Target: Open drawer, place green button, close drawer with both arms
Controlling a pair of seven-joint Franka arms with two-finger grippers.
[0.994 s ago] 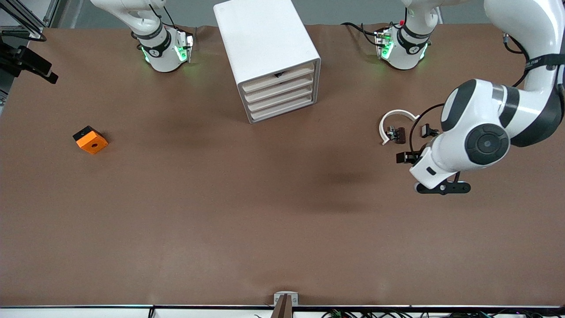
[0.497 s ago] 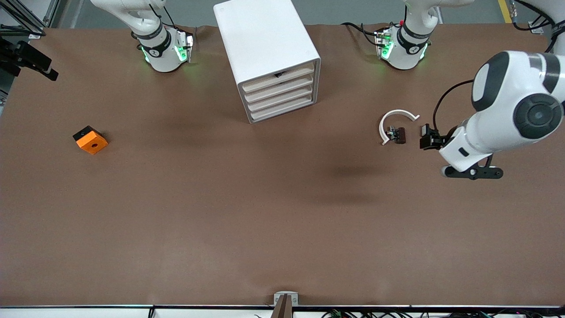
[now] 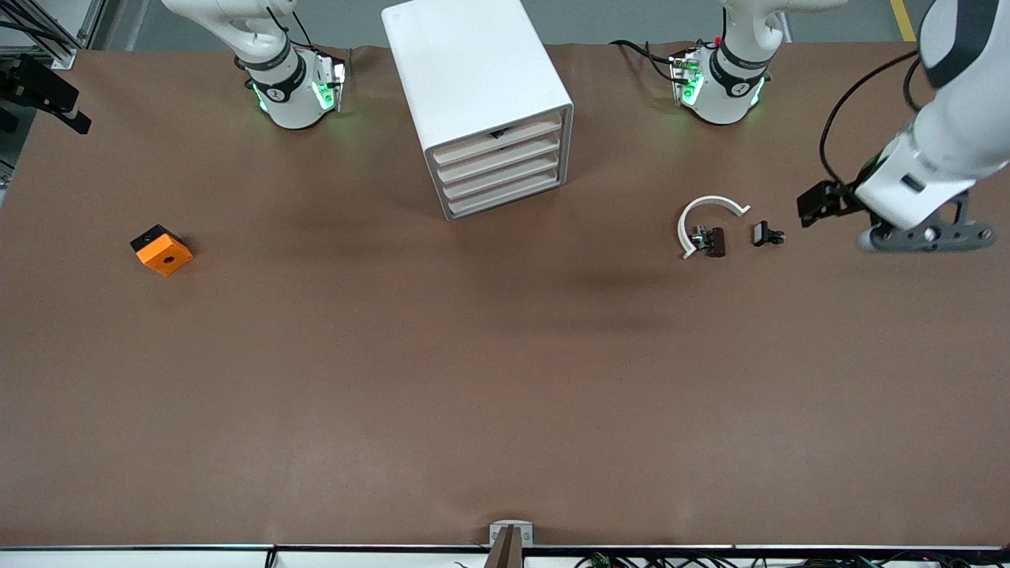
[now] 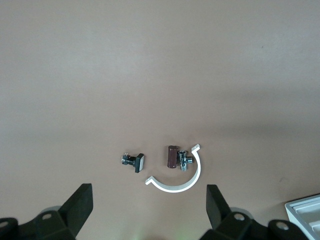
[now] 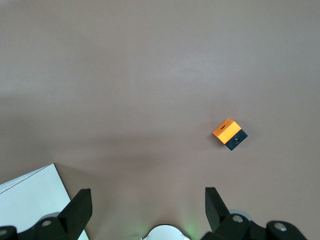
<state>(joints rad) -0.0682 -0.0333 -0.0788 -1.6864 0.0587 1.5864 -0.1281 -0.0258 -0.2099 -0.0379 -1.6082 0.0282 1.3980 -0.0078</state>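
Observation:
The white cabinet [image 3: 473, 79] stands between the arms' bases, and all four of its drawers are pushed in. The lower two drawers [image 3: 503, 188] have pale beige fronts. The top drawer shows a dark gap. No green-capped button shows in any view. My left gripper [image 3: 817, 203] is open and empty [image 4: 149, 210], up in the air toward the left arm's end of the table, beside the white ring [image 3: 705, 213]. My right gripper [image 5: 149, 210] is open and empty, high over the right arm's base [image 5: 167, 234].
The white ring [image 4: 180, 180] has a brown piece [image 3: 714, 241] inside it and a small black piece [image 3: 767, 234] beside it. An orange cube [image 3: 163, 250] with a hole lies toward the right arm's end and shows in the right wrist view [image 5: 229, 134].
My left arm has swung up and away from the small pieces toward its end of the table. The black piece it was covering now shows. Nothing on the table has moved.

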